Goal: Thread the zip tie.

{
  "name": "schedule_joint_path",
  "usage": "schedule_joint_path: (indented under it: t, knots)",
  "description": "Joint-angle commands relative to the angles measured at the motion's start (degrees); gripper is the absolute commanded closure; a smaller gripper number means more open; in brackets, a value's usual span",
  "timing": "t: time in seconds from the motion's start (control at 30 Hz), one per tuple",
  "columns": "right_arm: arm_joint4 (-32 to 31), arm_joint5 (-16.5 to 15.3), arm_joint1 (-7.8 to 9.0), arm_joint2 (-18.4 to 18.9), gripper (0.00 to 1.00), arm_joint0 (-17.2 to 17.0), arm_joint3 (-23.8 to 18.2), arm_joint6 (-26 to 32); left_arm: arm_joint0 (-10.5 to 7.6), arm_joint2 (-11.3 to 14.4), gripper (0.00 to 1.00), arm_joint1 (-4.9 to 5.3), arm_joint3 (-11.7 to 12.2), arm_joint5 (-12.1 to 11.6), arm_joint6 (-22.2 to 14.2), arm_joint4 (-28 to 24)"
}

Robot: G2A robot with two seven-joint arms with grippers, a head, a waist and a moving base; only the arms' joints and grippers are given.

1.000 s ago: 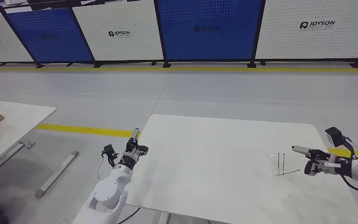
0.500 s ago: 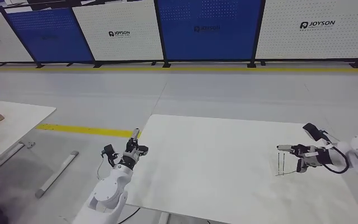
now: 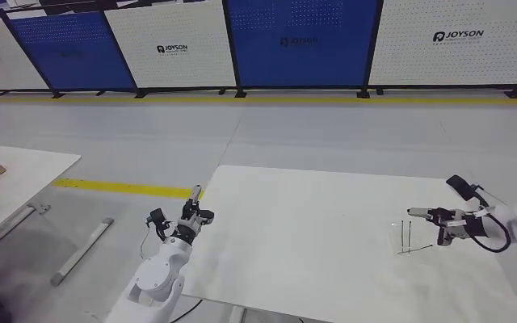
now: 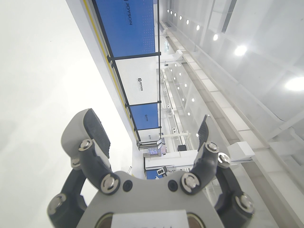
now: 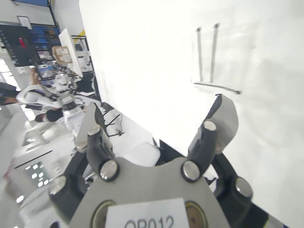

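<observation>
Three zip ties (image 5: 213,53) lie flat on the worktop (image 5: 142,36) just ahead of the right claw (image 5: 156,105), spread and empty. So close together, two may get pinched at once. The left claw (image 4: 147,119), also spread, hangs well apart.

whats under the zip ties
A clear sheet on the white table. The three zip ties lie flat on it, two side by side, one crosswise near their ends. Nothing covers them.

The right arm's grey-and-black gripper (image 3: 420,214), at the frame's right edge, swung leftward toward the thin black zip ties (image 5: 200,55), then drew slightly back rightward.
</observation>
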Motion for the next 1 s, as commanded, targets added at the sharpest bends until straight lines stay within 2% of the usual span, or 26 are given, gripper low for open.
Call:
schedule_joint_path:
  t: [0.0, 0.13, 0.23, 0.33, 0.37, 0.77, 0.93, 0.97]
  knots:
    - [-1.35, -2.88, 0.40, 0.60, 0.00, -0.04, 1.02, 0.60, 0.00, 0.00, 0.00, 0.00, 0.00, 0.00, 0.00, 0.00]
    - [-2.42, -6.33, 0.35, -0.35, 0.00, 0.50, 3.74, 0.98, 0.00, 0.00, 0.00, 0.00, 0.00, 0.00, 0.00, 0.00]
    - [-2.44, -7.76, -0.47, -2.81, 0.00, 1.94, 6.96, 1.36, 0.00, 0.00, 0.00, 0.00, 0.00, 0.00, 0.00, 0.00]
    - [-2.12, -6.80, -1.81, -6.26, 0.00, 4.92, 12.21, 2.90, 0.00, 0.00, 0.00, 0.00, 0.00, 0.00, 0.00, 0.00]
    - [-1.99, -6.62, -1.98, -6.68, 0.00, 5.34, 12.77, 2.90, 0.00, 0.00, 0.00, 0.00, 0.00, 0.00, 0.00, 0.00]
    - [-1.99, -6.62, -1.98, -6.68, 0.00, 5.34, 12.77, 2.90, 0.00, 0.00, 0.00, 0.00, 0.00, 0.00, 0.00, 0.00]
    - [-0.53, -11.53, -2.09, -8.49, 0.00, 4.32, 13.24, 2.90, 0.00, 0.00, 0.00, 0.00, 0.00, 0.00, 0.00, 0.00]
    - [-0.30, -11.69, -2.02, -8.75, 0.00, 4.74, 13.92, 2.90, 0.00, 0.00, 0.00, 0.00, 0.00, 0.00, 0.00, 0.00]
